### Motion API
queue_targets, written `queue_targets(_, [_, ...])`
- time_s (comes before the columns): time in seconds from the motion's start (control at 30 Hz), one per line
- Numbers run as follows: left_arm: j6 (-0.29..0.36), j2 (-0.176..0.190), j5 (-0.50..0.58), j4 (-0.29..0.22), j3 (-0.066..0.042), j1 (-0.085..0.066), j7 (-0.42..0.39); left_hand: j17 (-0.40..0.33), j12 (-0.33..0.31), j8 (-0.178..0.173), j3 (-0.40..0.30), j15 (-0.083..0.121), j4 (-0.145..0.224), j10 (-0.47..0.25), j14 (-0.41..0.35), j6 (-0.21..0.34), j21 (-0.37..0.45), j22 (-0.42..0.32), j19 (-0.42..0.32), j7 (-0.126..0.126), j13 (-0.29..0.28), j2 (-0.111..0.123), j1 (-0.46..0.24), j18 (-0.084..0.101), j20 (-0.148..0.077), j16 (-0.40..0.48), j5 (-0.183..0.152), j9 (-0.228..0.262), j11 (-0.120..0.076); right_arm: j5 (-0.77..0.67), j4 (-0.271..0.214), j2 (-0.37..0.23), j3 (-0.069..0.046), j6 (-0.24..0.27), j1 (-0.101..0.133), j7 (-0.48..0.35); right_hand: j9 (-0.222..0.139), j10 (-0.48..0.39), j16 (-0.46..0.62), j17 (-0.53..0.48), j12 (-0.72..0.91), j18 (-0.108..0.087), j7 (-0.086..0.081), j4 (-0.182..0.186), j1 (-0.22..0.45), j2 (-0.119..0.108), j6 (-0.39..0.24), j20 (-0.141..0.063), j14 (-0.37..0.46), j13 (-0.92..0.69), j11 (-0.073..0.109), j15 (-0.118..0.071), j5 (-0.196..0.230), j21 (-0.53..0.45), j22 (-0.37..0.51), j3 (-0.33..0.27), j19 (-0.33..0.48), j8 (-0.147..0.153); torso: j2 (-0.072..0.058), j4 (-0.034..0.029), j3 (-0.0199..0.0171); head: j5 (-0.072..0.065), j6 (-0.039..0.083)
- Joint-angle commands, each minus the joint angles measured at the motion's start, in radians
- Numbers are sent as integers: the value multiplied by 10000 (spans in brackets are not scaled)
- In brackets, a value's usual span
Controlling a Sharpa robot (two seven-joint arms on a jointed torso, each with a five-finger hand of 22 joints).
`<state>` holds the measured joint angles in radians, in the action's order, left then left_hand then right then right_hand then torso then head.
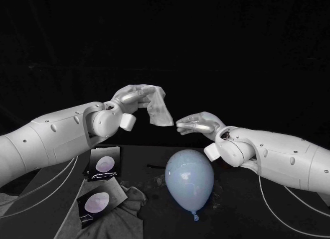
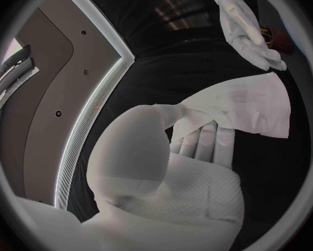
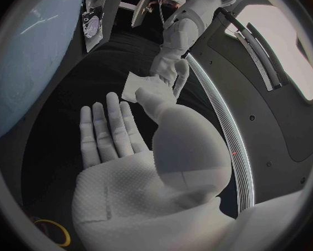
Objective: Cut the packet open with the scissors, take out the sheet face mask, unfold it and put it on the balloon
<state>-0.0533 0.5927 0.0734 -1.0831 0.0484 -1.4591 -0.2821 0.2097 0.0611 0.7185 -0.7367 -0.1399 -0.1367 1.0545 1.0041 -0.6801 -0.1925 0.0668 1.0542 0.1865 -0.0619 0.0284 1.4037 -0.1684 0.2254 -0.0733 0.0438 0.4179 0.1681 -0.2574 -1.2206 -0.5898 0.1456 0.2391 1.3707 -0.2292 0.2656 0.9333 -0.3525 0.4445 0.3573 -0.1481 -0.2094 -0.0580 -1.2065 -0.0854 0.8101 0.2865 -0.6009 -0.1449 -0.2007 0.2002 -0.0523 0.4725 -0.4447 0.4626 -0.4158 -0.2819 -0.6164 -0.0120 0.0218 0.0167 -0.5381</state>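
**White sheet mask (image 1: 161, 107) pinched in the left hand (image 1: 135, 97), above the balloon (image 1: 189, 180)**

White and creased, the mask hung as a limp strip from the left hand, which was raised well above the black table (image 1: 147, 162). That hand's fingers (image 2: 201, 142) were curled in on the mask's top edge, with the thumb closed against them and the sheet gripped between. The left wrist view showed the mask spreading wider beyond the fingertips, still partly folded.

The right hand (image 1: 199, 123) was level with the mask's lower corner and pointed toward it. In the right wrist view its fingers (image 3: 108, 125) lay straight and side by side, and the thumb stood apart from them, with nothing between thumb and fingers. The fingertips reached just beside the hanging corner; whether they touched it could not be told.

The pale blue balloon lay on the table below and between the two hands, its knot end toward the robot. Two dark packets lay on the left arm's side of it. The farther packet (image 1: 105, 163) was near the left forearm and the nearer packet (image 1: 96, 203) rested on a crumpled dark cloth (image 1: 132, 201). Whether either packet was cut open could not be told.
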Motion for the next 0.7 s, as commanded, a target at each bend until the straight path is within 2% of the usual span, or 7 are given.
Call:
queue_targets(0.03, [-162,-2,62,-35,-16,-21,-94,-15,31,42,-53,45,15,83,11,-46,27,-8,67,265,-14,-126,-5,-158,-16,-5,49,1220,12,534,117,87,-3,287,2,-363,-30,-149,4,61,-76,-36,-522,168,-98,-9,-92,52,129,118,-57,46,27,-209,186,-67,-91,79,-6,-2,3,3,7])
queue_targets(0.13, [-213,10,56,-47,-16,-22,-73,-15,31,42,-53,45,15,83,11,-46,27,-8,67,265,-14,-126,-5,-158,-16,-5,49,1220,12,687,278,200,-3,517,2,-490,-57,-285,-85,139,-143,-13,-546,391,-169,31,-147,50,188,269,-97,67,31,-399,378,-176,-232,160,-8,1,2,1,2])
queue_targets(0.3, [-355,21,34,-95,-16,-22,-28,-15,31,42,-53,45,15,83,11,-46,27,-8,67,265,-14,-126,-5,-158,-16,-5,49,1220,12,842,426,315,-3,497,2,-612,-56,-333,-272,263,-245,-11,-492,796,-168,93,-34,44,102,494,-79,46,43,-702,655,-392,-343,198,-10,0,5,7,0])
queue_targets(0.43, [-422,28,8,-133,-16,-22,-4,-15,31,42,-53,45,15,83,11,-46,27,-8,67,265,-14,-126,-5,-158,-16,-5,49,1220,12,933,490,411,-3,399,2,-702,-65,-271,-388,327,-325,-40,-450,1194,-128,367,59,44,-7,628,-49,10,42,-854,801,-407,-421,240,-8,2,-1,8,-10])
queue_targets(0.57, [-451,31,-4,-161,-16,-22,6,-15,31,42,-53,45,15,83,11,-46,27,-8,67,265,-14,-126,-5,-158,-16,-5,49,1220,12,983,546,519,-3,139,1,-743,-85,-247,-484,377,-510,-52,-372,1678,-214,862,157,49,-94,791,-8,-21,42,-1088,992,-257,-410,303,-3,-4,0,0,-7])
queue_targets(0.7, [-469,29,-8,-183,-16,-22,11,-17,26,62,-66,47,20,85,18,-35,40,-10,68,264,-12,-124,-12,-157,-17,-7,49,1239,11,997,559,592,-3,-117,0,-761,-95,-215,-492,387,-615,-42,-334,1831,-352,1038,185,52,-69,818,10,-23,42,-1246,1107,-162,-343,339,-6,4,3,0,-3])
